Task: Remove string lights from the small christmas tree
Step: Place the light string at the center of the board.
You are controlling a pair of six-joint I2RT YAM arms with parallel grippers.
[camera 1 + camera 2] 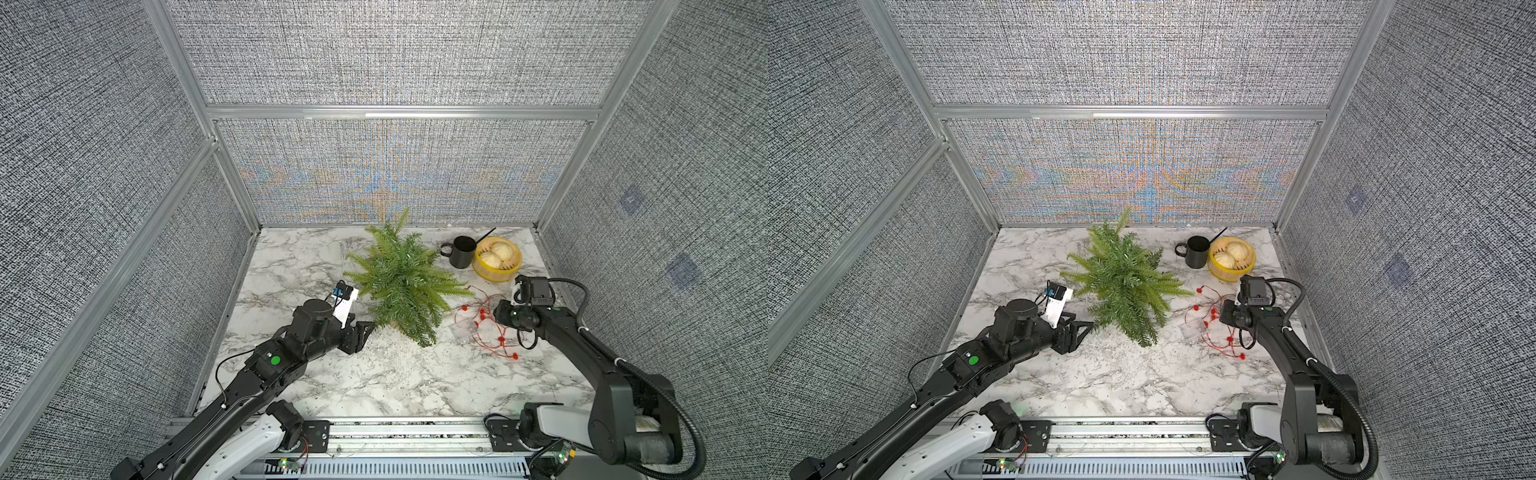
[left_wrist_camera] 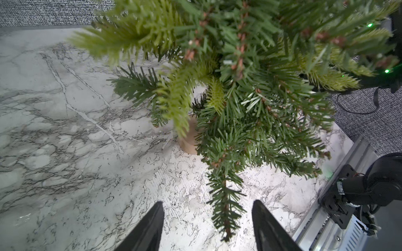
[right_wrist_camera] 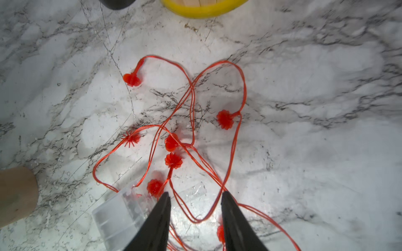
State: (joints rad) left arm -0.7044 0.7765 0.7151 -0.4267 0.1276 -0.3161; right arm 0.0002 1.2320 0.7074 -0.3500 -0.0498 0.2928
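The small christmas tree stands upright at the middle back of the marble table, and no wire shows on its green branches. Its pale base rests on the table. The string lights lie in loose red loops on the table to the tree's right, with their clear plastic box beside them. My right gripper hangs open just above the wire, holding nothing. Left of the tree, my left gripper stands open, one branch tip hanging loose between its fingers.
A black mug and a yellow steamer basket with two buns stand at the back right, close behind the lights. Grey fabric walls close in three sides. A metal rail runs along the table's front edge.
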